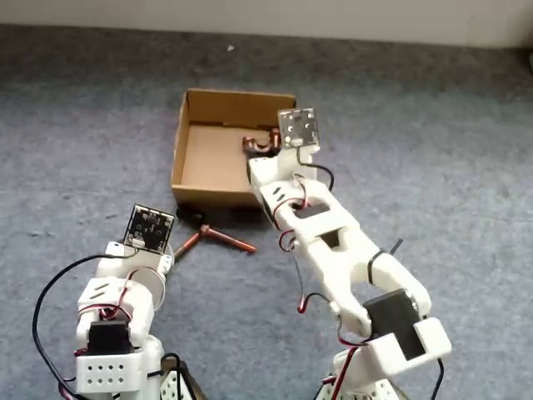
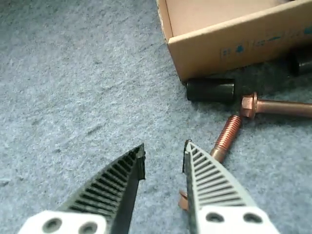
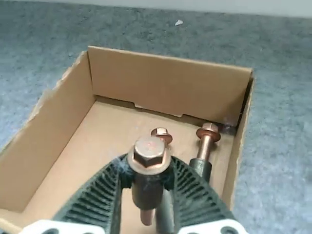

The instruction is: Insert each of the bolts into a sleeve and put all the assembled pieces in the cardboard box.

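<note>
Over the cardboard box [image 1: 187,142] [image 3: 58,141], my right gripper [image 3: 146,181] [image 1: 265,146] is shut on an assembled piece [image 3: 147,168], a copper bolt standing upright in a dark sleeve. Two more assembled pieces [image 3: 207,144] [image 3: 161,134] lie on the box's floor toward its right side. My left gripper [image 2: 164,153] is open just above the carpet, beside a loose copper bolt [image 2: 225,139] [image 1: 188,243] that lies partly beneath one finger. A second bolt [image 2: 280,107] [image 1: 231,241] and a black sleeve [image 2: 210,90] [image 1: 191,218] lie by the box wall [image 2: 234,41].
Another dark sleeve [image 2: 300,61] lies against the box wall farther along. Grey carpet [image 1: 433,133] surrounds the box with open room on all sides. The right arm [image 1: 333,242] stretches across the space to the right of the loose bolts.
</note>
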`<state>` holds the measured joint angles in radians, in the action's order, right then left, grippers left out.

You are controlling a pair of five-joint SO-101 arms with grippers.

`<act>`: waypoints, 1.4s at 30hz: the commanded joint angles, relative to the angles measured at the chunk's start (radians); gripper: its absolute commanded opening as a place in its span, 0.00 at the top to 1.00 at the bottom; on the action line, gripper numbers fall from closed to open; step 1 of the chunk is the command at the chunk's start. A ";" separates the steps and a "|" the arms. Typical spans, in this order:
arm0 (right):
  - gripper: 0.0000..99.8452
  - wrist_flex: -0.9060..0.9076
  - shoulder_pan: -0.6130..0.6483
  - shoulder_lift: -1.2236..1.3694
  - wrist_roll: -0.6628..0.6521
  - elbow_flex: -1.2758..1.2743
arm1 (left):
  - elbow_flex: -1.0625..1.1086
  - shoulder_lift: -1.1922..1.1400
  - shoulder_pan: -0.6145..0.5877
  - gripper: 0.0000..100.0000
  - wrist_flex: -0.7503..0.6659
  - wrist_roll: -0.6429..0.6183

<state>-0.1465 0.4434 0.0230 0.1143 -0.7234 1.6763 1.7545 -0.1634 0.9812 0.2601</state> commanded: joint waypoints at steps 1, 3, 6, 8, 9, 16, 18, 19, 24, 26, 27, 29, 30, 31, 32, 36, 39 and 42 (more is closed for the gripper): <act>0.97 -0.025 -0.031 -0.010 -0.006 0.076 | 0.022 0.010 -0.015 0.85 0.002 0.011; 0.91 -0.024 -0.031 -0.010 -0.006 0.071 | 0.022 0.010 -0.015 0.85 0.002 0.011; 0.84 -0.022 -0.031 -0.013 -0.008 0.070 | 0.022 0.010 -0.015 0.85 0.002 0.011; 0.84 -0.022 -0.028 -0.038 -0.008 0.070 | 0.022 0.010 -0.015 0.85 0.002 0.011; 0.84 -0.022 -0.027 -0.064 -0.008 0.070 | 0.022 0.010 -0.015 0.85 0.002 0.011; 0.84 0.372 -0.024 -0.407 -0.008 0.012 | 0.022 0.010 -0.015 0.85 0.002 0.011; 0.84 0.581 -0.018 -0.507 -0.009 0.012 | 0.022 0.010 -0.030 0.85 0.000 0.011; 0.84 0.671 -0.007 -0.550 -0.009 0.012 | 0.022 0.010 -0.036 0.85 -0.003 0.011; 0.84 0.924 0.114 -0.656 -0.005 0.002 | 0.022 0.010 -0.039 0.85 -0.003 0.011; 0.83 0.946 0.165 -0.642 -0.003 -0.033 | 0.022 0.010 -0.039 0.85 -0.003 0.011; 0.83 0.941 0.185 -0.625 0.000 -0.053 | 0.022 0.010 -0.039 0.85 -0.003 0.011; 0.83 0.918 0.219 -0.579 0.052 -0.082 | 0.022 0.010 -0.039 0.85 -0.002 0.011; 0.83 0.903 0.229 -0.550 0.086 -0.091 | 0.022 0.010 -0.039 0.85 0.000 0.011; 0.83 0.894 0.236 -0.513 0.110 -0.094 | 0.022 0.010 -0.039 0.85 0.000 0.011; 0.83 0.885 0.240 -0.478 0.121 -0.088 | 0.022 0.010 -0.039 0.85 0.000 0.011; 0.83 0.834 0.240 -0.338 0.130 -0.019 | 0.022 0.010 -0.039 0.85 0.000 0.011; 0.83 0.812 0.240 -0.262 0.123 0.027 | 0.022 0.010 -0.039 0.85 0.000 0.011; 0.83 0.809 0.240 -0.226 0.021 0.059 | 0.022 0.010 -0.039 0.85 0.000 0.011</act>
<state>0.6820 0.6705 -0.2071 0.2140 -0.7281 1.6763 1.7545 -0.1910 0.9812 0.2601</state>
